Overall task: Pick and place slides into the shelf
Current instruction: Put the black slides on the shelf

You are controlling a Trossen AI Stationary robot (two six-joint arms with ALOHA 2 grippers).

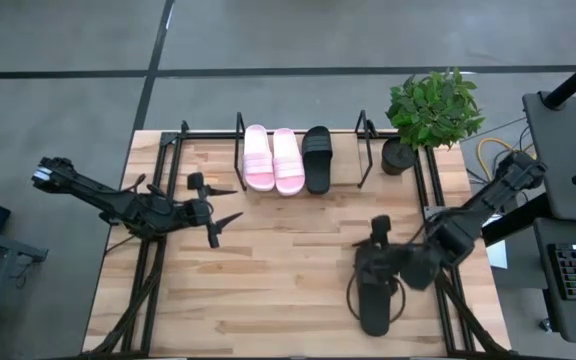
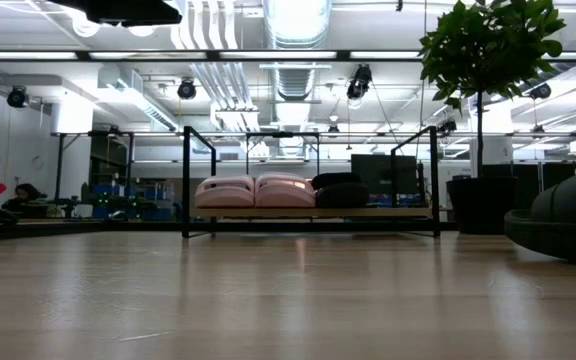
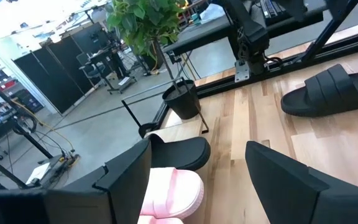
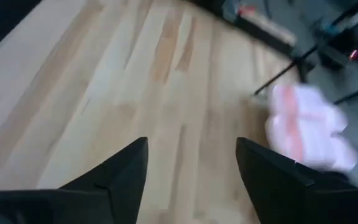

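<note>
Two light pink slides (image 1: 273, 160) and one black slide (image 1: 317, 158) lie side by side, soles down, on the wooden board of the black-bar shelf (image 1: 238, 150) at the table's far edge. The second black slide (image 1: 373, 302) lies sole down on the table near its near right corner. My right gripper (image 1: 379, 235) hovers over that slide's far end, open, with only bare wood between its fingers (image 4: 191, 168). My left gripper (image 1: 230, 205) is open over the table's left half, pointing toward the shelf. It sees a pink slide (image 3: 173, 193) and both black ones (image 3: 179, 152) (image 3: 334, 90).
A potted plant (image 1: 433, 110) stands at the table's far right corner, just right of the shelf. The shelf board has free room right of the black slide (image 1: 343, 165). Bare wood (image 1: 288, 270) lies between the two arms. In the low view the loose black slide (image 2: 568, 220) shows at the right edge.
</note>
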